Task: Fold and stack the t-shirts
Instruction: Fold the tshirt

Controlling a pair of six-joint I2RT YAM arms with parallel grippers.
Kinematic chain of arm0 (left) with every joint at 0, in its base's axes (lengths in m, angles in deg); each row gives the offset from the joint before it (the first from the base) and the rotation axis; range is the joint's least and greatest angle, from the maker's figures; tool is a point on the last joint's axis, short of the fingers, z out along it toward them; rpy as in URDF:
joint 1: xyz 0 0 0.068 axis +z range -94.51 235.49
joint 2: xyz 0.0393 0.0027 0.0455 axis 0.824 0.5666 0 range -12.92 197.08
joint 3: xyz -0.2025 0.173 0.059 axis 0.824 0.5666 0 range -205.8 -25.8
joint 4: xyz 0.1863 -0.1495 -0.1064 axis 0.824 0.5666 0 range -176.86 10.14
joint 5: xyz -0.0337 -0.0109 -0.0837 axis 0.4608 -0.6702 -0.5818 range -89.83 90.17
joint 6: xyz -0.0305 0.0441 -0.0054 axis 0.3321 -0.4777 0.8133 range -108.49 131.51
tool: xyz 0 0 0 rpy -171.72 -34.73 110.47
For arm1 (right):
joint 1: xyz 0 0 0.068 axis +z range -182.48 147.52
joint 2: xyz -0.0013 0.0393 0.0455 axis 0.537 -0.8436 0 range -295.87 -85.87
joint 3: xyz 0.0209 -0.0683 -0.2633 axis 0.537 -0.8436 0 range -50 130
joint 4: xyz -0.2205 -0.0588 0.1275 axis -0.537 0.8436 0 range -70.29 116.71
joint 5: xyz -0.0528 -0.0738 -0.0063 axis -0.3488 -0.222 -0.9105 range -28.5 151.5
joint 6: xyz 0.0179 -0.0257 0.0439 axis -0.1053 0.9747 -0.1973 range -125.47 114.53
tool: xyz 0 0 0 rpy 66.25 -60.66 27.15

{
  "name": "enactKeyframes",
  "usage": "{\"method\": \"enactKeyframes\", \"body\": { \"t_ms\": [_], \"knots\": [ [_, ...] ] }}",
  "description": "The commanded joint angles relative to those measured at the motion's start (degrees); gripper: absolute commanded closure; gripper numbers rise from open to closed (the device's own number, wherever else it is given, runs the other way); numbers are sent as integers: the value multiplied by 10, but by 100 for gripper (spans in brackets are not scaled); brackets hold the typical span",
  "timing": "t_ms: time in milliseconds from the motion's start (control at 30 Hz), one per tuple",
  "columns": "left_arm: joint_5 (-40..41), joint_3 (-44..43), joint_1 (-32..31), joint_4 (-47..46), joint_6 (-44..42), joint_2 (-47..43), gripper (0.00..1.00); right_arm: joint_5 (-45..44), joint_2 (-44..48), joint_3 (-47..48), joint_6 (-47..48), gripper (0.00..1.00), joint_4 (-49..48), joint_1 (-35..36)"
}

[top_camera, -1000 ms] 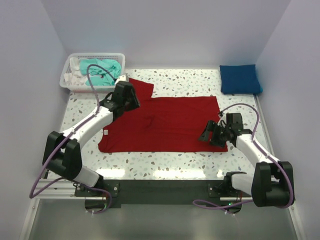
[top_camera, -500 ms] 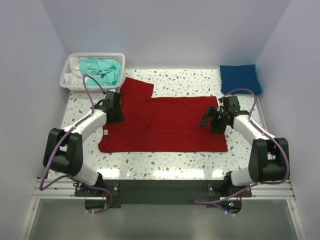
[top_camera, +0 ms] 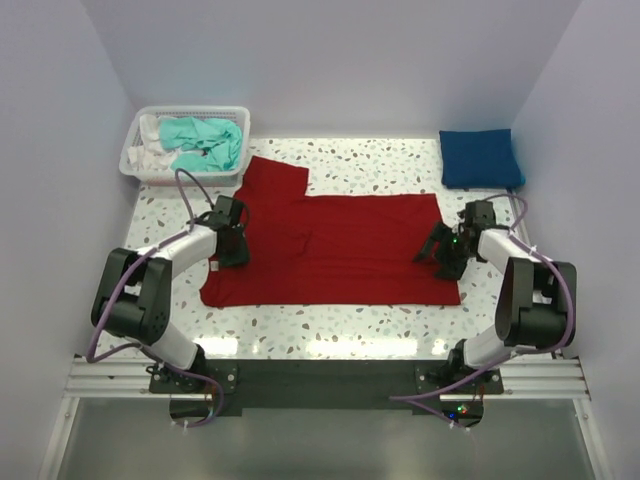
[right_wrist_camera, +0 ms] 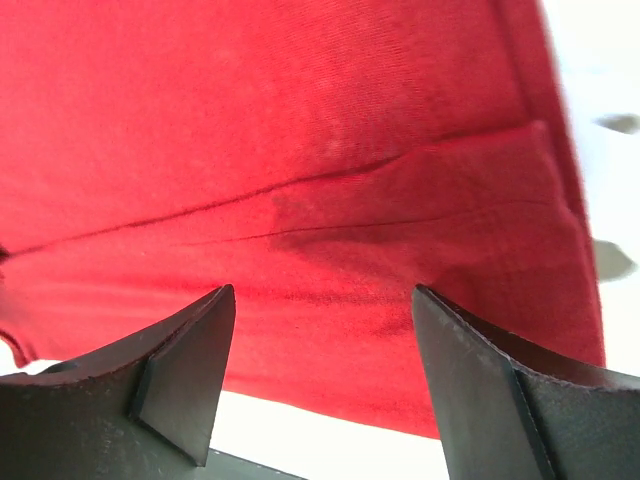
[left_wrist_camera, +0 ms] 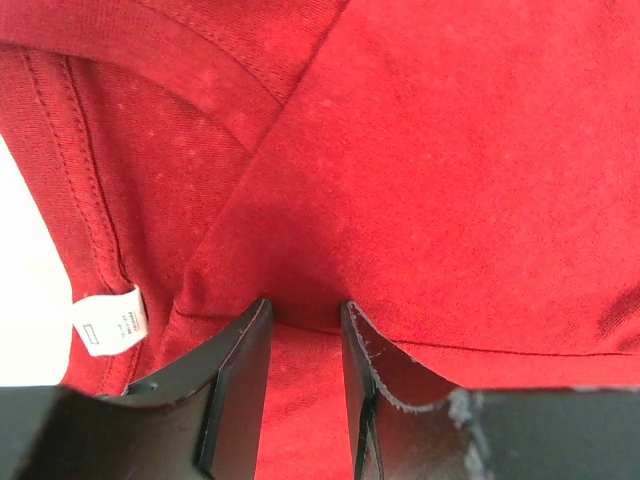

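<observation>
Lab cell, white walls (top_camera: 330, 60), speckled table (top_camera: 370, 155)

Deep red t-shirt (top_camera: 340, 250), plain, same red in stitching and folds at close range, with small white label (left_wrist_camera: 108, 325) at its collar. Teal t-shirt (top_camera: 205, 142) bunched beside white cloth (top_camera: 150, 135) in white mesh basket (top_camera: 140, 170). Royal blue t-shirt (top_camera: 480, 158), plain, folded, right of the red one. White worktop (top_camera: 350, 325) speckled grey and brown. White arms, black joints, black pincers, purple cables.

Deep red t-shirt (top_camera: 340, 248) spread flat mid-table, teal t-shirt (top_camera: 205, 142) crumpled in basket, blue t-shirt (top_camera: 479, 157) folded far right
</observation>
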Motion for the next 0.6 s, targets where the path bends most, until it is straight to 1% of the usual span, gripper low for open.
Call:
{"method": "enactKeyframes", "body": {
  "t_ms": [0, 167, 233, 267, 367, 467, 567],
  "knots": [
    [-45, 37, 2, 46, 19, 20, 62, -74, 7, -40, 17, 23, 50, -42],
    [-72, 60, 0, 87, 3, -4, 62, -106, 42, -73, 5, 23, 86, -85],
    [-121, 83, -9, 85, 4, -26, 62, -127, 67, -76, 7, 23, 112, -94],
    [-128, 90, -25, 87, 3, -33, 61, -132, 74, -73, 11, 23, 122, -101],
    [-129, 92, -45, 105, 1, -61, 61, -143, 96, -56, 1, 22, 143, -102],
    [-133, 88, -46, 125, 8, -91, 61, -145, 103, -24, 2, 22, 145, -102],
    [-98, 49, -38, 135, 10, -110, 61, -127, 108, 12, 7, 21, 133, -102]
  ]
}}
